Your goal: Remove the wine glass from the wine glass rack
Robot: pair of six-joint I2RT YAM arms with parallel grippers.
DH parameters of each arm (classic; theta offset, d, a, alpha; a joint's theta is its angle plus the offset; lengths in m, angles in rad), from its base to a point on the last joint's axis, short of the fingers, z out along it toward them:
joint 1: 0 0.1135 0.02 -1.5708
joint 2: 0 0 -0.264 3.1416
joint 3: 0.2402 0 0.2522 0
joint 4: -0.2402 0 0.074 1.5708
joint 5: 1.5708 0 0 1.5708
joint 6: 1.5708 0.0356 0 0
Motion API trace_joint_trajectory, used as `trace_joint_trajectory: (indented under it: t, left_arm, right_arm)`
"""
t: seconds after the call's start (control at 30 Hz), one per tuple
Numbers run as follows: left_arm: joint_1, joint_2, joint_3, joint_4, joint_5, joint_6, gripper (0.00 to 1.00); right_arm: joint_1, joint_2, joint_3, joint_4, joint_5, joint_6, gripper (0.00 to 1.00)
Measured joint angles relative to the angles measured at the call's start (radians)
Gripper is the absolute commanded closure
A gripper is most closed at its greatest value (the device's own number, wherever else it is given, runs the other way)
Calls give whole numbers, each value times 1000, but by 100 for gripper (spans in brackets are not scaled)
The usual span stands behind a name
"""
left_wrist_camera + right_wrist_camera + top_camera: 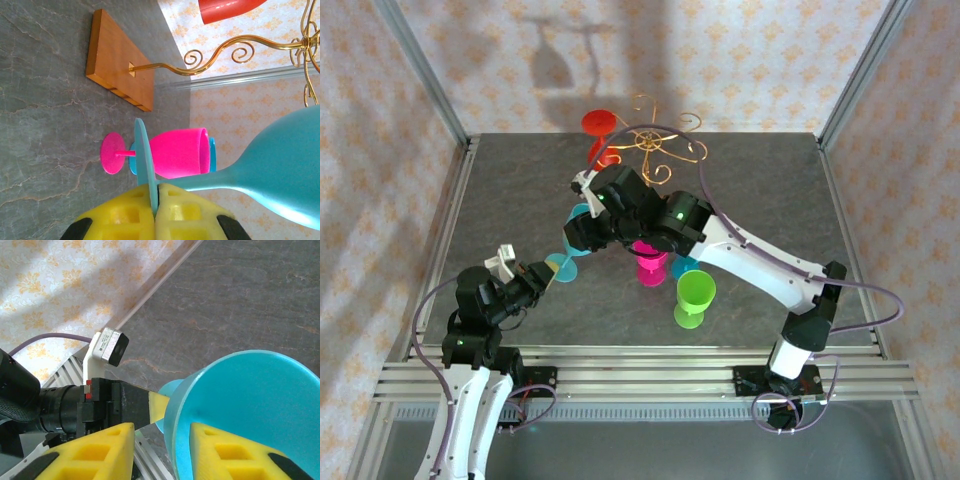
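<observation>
Left wrist view: teal wine glass (280, 170) held near the wine glass rack (210, 62).
Left gripper (155, 192) clamped on its foot; right gripper (162, 427) jaws apart, straddling its bowl.

A pink glass (651, 266) stands upright in the middle of the grey counter (770, 180), with a blue glass (685, 266) just beside it on the right. A green glass (695, 292) stands nearer, to the right. Floral wallpaper (500, 60) covers the walls behind silver frame posts (420, 70).
</observation>
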Motion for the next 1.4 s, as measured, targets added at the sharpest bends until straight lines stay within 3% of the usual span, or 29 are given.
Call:
trace_joint_trajectory:
  t: [0.23,0.43,0.7,0.77,0.97,1.4]
  left_arm:
    - [1,-17,0,-6,-6,0,100]
    - [1,-17,0,-21,-6,0,100]
    - [1,-23,12,-53,-21,8,100]
    - [1,-27,16,-61,-26,9,89]
    - [1,-28,18,-73,-56,9,71]
    - [1,-24,111,-228,-158,90,67]
  right_arm:
    - [0,26,9,-2,-16,-4,71]
    - [-4,30,9,-5,-33,-3,100]
    - [-4,27,6,-5,-42,2,100]
    - [-4,20,-4,-1,-41,7,100]
    - [-4,1,-39,2,-38,26,100]
    - [6,-35,-160,9,5,56,100]
